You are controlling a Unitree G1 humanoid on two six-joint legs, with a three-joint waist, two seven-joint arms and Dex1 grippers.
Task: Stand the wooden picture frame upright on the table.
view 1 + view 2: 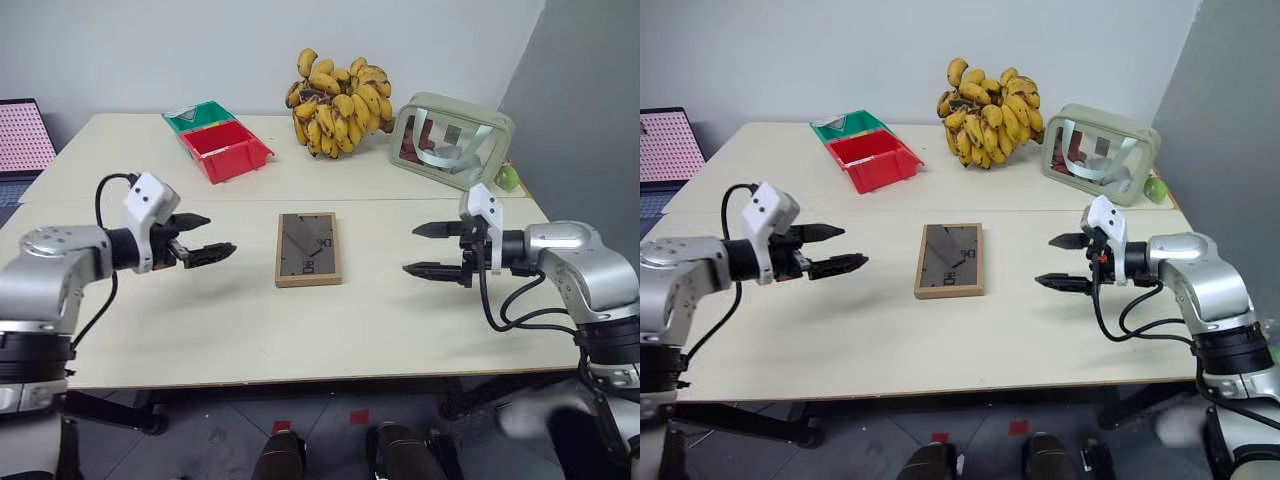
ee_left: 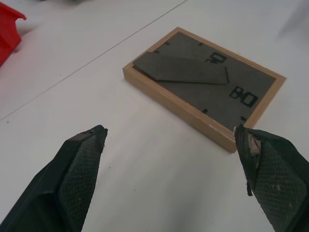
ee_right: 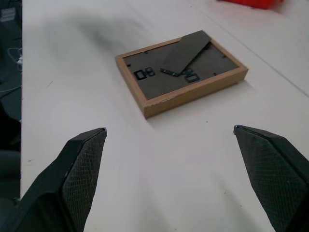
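1. Plainly, the left gripper (image 1: 208, 237) hovers above the table to the left of the wooden picture frame, its two black fingers (image 2: 79, 166) spread wide apart with nothing between them, pointing toward the frame.
2. The right gripper (image 1: 433, 249) hangs to the right of the same frame, its fingers (image 3: 82, 164) likewise spread wide and empty, pointing back at the frame from the opposite side.
3. The small rectangular light-wood picture frame (image 1: 308, 248) lies flat, face down, between the two grippers and apart from both; its dark grey-brown back panel faces up, with the easel stand (image 2: 181, 68) folded flat against it.
4. The large pale cream table (image 1: 250, 330) carries the frame on its nearer section, just in front of the seam (image 1: 400, 198) that joins the two sections.
5. Beyond the frame, past the seam, sits a red plastic bin (image 1: 226, 149) with a green bin (image 1: 196, 115) just behind it, touching or nearly so.
6. Farther back from the frame rests a large bunch of yellow bananas (image 1: 341, 102).
7. To the far right of the frame, behind the right gripper, stands a pale green translucent pouch (image 1: 452, 139).
8. Well to the left of the frame, past the table's edge, a laptop screen with a pink pattern (image 1: 22, 136) shows.
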